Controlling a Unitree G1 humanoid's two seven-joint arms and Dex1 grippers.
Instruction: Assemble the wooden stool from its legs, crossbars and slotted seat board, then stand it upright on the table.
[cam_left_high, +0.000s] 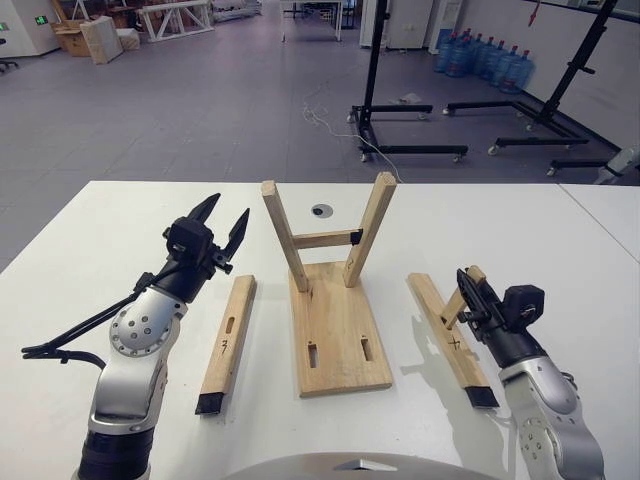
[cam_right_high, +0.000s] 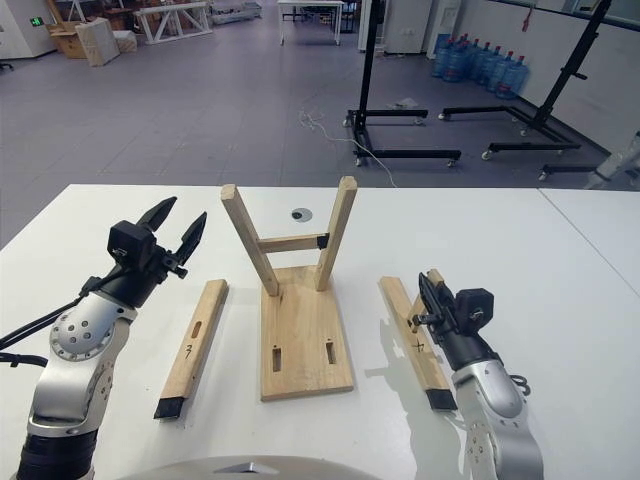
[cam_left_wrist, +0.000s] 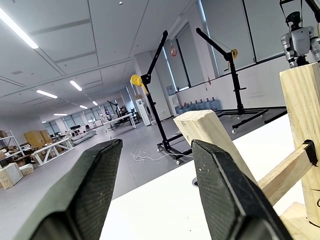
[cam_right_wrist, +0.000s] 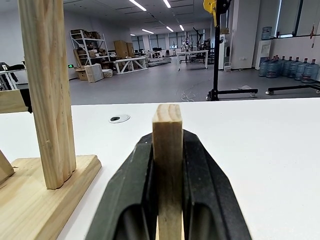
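**Stool half built, right gripper clamped on a crossbar**

A white table (cam_left_high: 120, 230) fills the foreground, with a round cable grommet (cam_left_high: 321, 210) near its far edge. Behind it lies a grey workshop floor (cam_left_high: 200, 100) with wooden crates (cam_left_high: 100, 40) far left, black wheeled stands (cam_left_high: 400, 110) and a row of blue water bottles (cam_left_high: 480, 55) far right.

At the left, the left gripper (cam_left_high: 230, 207) hangs above the table with its two fingers spread apart and nothing between them. Just beside it, a loose leg (cam_left_high: 228, 340) lies flat on the table.

In the middle, the slotted seat board (cam_left_high: 338, 340) lies flat. Two upright legs (cam_left_high: 285, 235) stand at its far end, leaning outward and joined by a fitted crossbar (cam_left_high: 325, 239); the two near slots (cam_left_high: 313, 355) hold nothing.

To the right, a second loose leg (cam_left_high: 445, 335) lies flat, apart from the board. The right gripper (cam_left_high: 468, 283) is clenched on a short crossbar (cam_right_wrist: 167, 165), held just over that leg. Whether the bar touches the leg cannot be told.
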